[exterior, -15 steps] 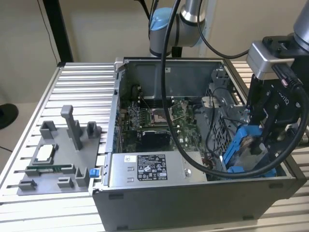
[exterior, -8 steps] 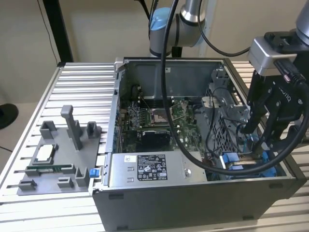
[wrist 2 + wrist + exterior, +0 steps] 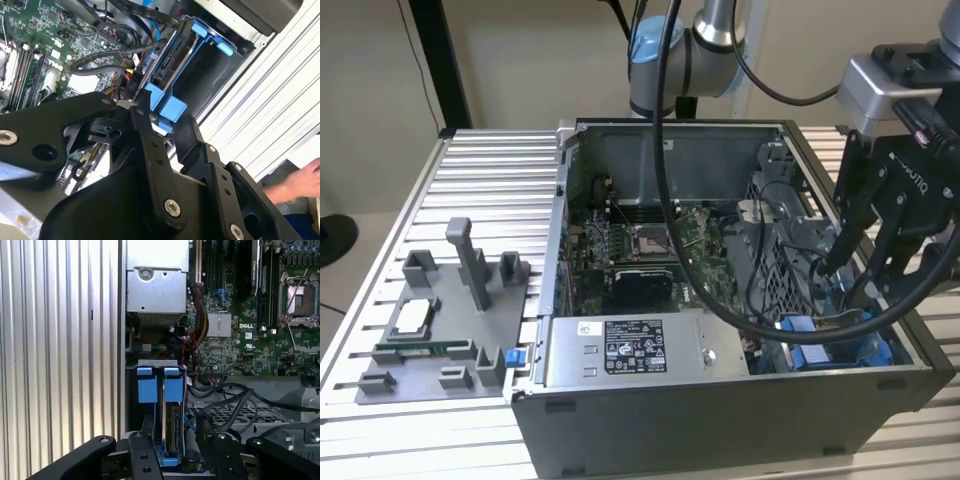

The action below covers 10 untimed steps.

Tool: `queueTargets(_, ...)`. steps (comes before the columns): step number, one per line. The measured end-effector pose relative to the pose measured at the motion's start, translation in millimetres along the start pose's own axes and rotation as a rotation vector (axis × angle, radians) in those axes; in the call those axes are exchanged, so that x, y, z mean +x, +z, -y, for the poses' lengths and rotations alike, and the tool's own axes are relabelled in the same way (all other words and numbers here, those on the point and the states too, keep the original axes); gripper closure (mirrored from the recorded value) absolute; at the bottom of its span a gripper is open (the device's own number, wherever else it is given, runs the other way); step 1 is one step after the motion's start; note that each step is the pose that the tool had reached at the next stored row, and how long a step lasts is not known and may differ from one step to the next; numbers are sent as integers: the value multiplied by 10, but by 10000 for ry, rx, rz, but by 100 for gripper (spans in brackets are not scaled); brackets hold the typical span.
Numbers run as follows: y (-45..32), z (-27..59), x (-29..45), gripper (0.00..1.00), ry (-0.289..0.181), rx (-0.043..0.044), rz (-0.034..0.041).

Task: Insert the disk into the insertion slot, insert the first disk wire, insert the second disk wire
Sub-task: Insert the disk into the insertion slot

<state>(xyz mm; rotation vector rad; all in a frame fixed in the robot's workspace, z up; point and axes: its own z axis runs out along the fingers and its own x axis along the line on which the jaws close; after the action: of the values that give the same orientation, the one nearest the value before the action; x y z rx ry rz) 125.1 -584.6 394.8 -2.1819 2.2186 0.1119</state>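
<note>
The disk (image 3: 172,430) stands on edge in its blue carrier (image 3: 165,105), partly down in the insertion slot (image 3: 805,345) at the case corner on the exterior view's right. My gripper (image 3: 857,272) reaches down into that corner. Its black fingers (image 3: 145,455) sit on either side of the carrier's end, and the gripper (image 3: 163,125) appears open. Perforated grey metal of the slot (image 3: 232,415) lies beside the disk. Several loose black wires (image 3: 225,390) run across the bay, and none is in the fingers.
The silver power-supply box (image 3: 630,347) fills the case's front. The motherboard (image 3: 650,235) lies behind it. A grey fixture (image 3: 440,330) with small parts sits on the ribbed table at the exterior view's left. A person's hand (image 3: 302,180) is beside the table.
</note>
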Motion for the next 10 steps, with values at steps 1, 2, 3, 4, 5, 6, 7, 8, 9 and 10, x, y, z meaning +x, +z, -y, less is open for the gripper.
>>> queueTargets(1,1,0,-15,0,0,0,0)
queueTargets(2,2,0,-33,0,-1,0,0)
queueTargets(3,3,0,-49,0,-1,0,0)
queueTargets(4,5,0,-68,0,-1,0,1)
queueTargets(5,7,-1,-93,0,-1,0,0)
queueTargets(6,8,-2,-121,0,0,0,-1)
queueTargets(7,10,-2,-150,0,-1,0,0)
queueTargets(8,13,-3,-179,0,0,0,1)
queueTargets(9,15,-3,-206,0,0,0,1)
queueTargets(10,16,-4,-229,0,0,0,0)
